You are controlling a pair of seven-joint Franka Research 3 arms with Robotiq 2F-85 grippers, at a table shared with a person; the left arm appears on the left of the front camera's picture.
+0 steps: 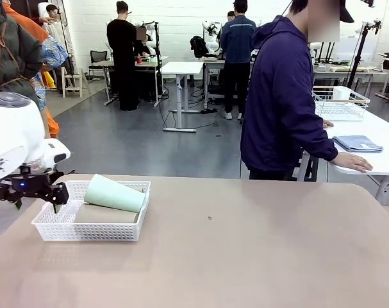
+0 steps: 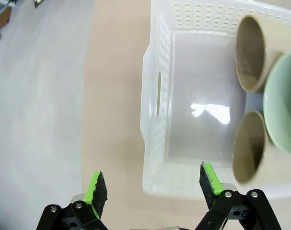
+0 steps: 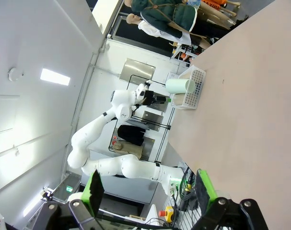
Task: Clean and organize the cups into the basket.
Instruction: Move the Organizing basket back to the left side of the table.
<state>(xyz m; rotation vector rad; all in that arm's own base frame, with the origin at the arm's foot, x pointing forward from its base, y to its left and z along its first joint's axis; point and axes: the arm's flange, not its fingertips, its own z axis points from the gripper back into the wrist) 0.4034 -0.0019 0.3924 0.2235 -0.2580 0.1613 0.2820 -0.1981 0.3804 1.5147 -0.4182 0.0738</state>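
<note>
- The white lattice basket (image 1: 66, 232) is sitting at the left end of the tan table (image 1: 245, 256), all three cups lying on their sides inside it.
- The mint green cup (image 1: 115, 194) is resting on top, across a beige cup (image 1: 107, 215) beneath it.
- In the left wrist view, the two beige cups (image 2: 250, 52) and (image 2: 248, 146) are showing their open mouths toward the bare part of the basket floor, the mint cup (image 2: 284, 108) lying over them.
- The left gripper (image 1: 35, 196) is hanging just off the basket's left end wall, jaws spread wide and holding nothing.
- The right gripper (image 3: 147, 189) is raised well apart from the basket, jaws wide and empty, green pads (image 3: 93, 188) showing.
- A person in a dark blue jacket (image 1: 281, 96) is standing beyond the table's far edge, well right of the basket, one hand (image 1: 351, 162) resting on a neighbouring white table (image 1: 373, 138).
</note>
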